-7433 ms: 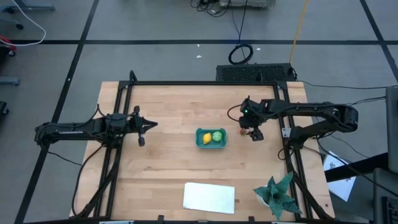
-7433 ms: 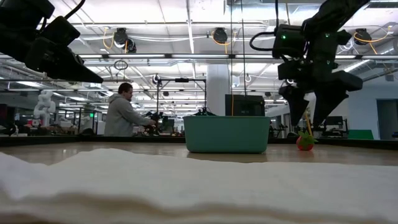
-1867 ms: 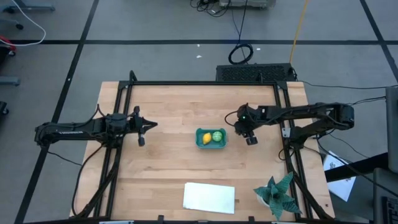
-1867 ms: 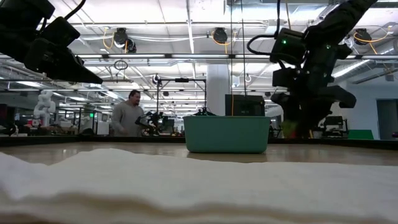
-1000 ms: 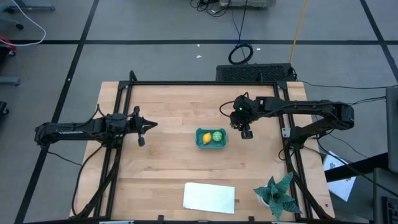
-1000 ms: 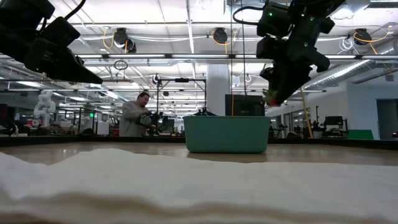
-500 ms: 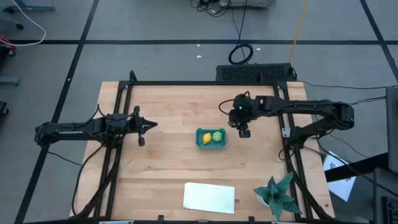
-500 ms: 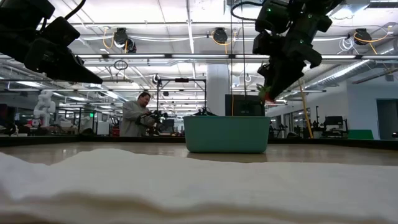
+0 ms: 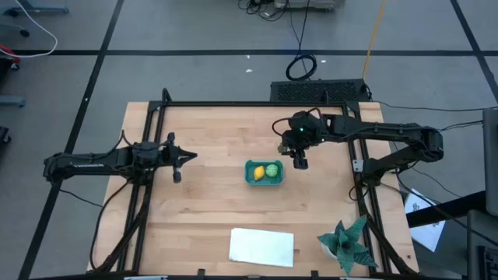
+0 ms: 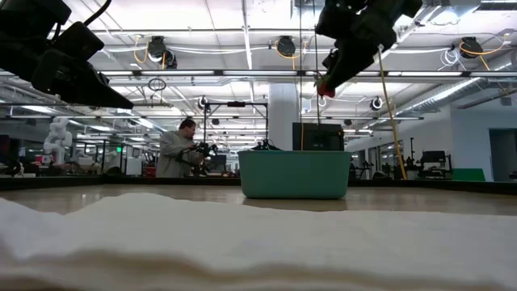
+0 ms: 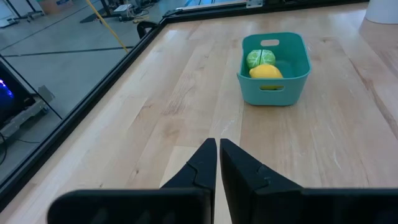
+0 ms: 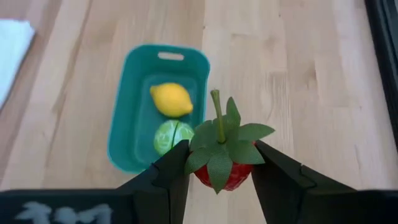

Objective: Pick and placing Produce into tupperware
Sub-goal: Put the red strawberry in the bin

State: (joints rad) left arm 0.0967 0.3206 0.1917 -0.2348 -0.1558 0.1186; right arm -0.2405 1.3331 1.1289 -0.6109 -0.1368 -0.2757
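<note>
The teal tupperware (image 9: 250, 166) stands mid-table on its base, with a yellow lemon (image 9: 259, 173) and a light green ball (image 9: 272, 170) lying inside. My right gripper (image 9: 299, 161) hangs high above the table, just right of and beyond the tub, shut on a small red strawberry (image 12: 229, 177) with a green leafy cap. In the low view it (image 10: 325, 87) is well above the tub's rim (image 10: 295, 153). My left gripper (image 11: 218, 147) is shut with nothing in it, resting at the table's left side (image 9: 191, 155). My right gripper pinches the strawberry's red body (image 12: 234, 178) between its two fingers, one on each side. The fingers slant down from the table's right. The leafy cap and stem (image 12: 217, 115) point back toward the wrist. The strawberry is lifted clear, high over the table.
A flat white cloth (image 9: 262, 246) lies near the front edge and fills the low view's foreground (image 10: 242, 242). A spiky teal-green plant (image 9: 346, 241) stands at the front right corner. Bare wood surrounds the tub. A person (image 10: 174, 153) stands in the room behind.
My right gripper has risen with the strawberry, from about the tub's rim height to well above it. It has drifted a little toward the table's left and far edge, closer to the tub, and tipped somewhat. It was open before and has since closed on the strawberry.
</note>
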